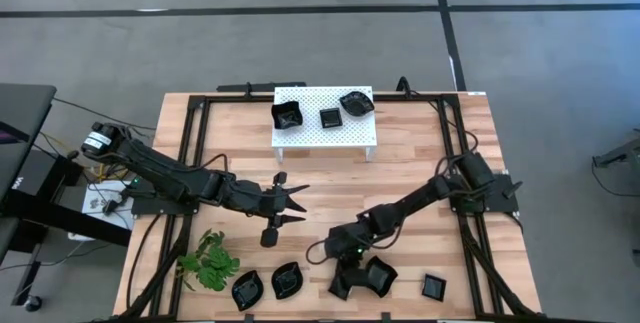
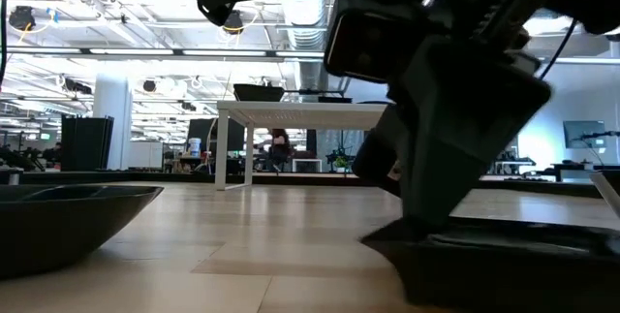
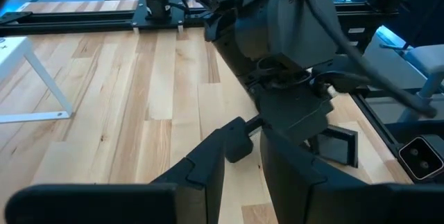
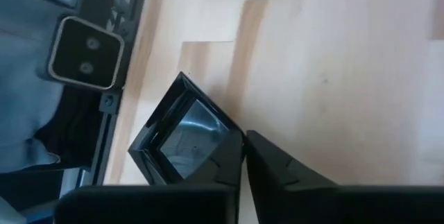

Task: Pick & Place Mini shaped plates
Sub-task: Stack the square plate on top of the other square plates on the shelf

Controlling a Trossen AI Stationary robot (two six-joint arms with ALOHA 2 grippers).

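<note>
A white perforated stand (image 1: 322, 129) on thin legs stood at the far middle of the wooden table (image 1: 410, 178). A green leafy sprig (image 1: 209, 260) lay near the table's front left corner. Beyond the table, grey floor (image 1: 250, 43) with dark lines showed.

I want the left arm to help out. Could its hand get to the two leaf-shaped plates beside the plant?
Probably yes. The left hand hovers over bare wood, and the two leaf-shaped plates lie uncovered nearby. The plant sits beside them, not over them; the right hand works farther along.
</note>
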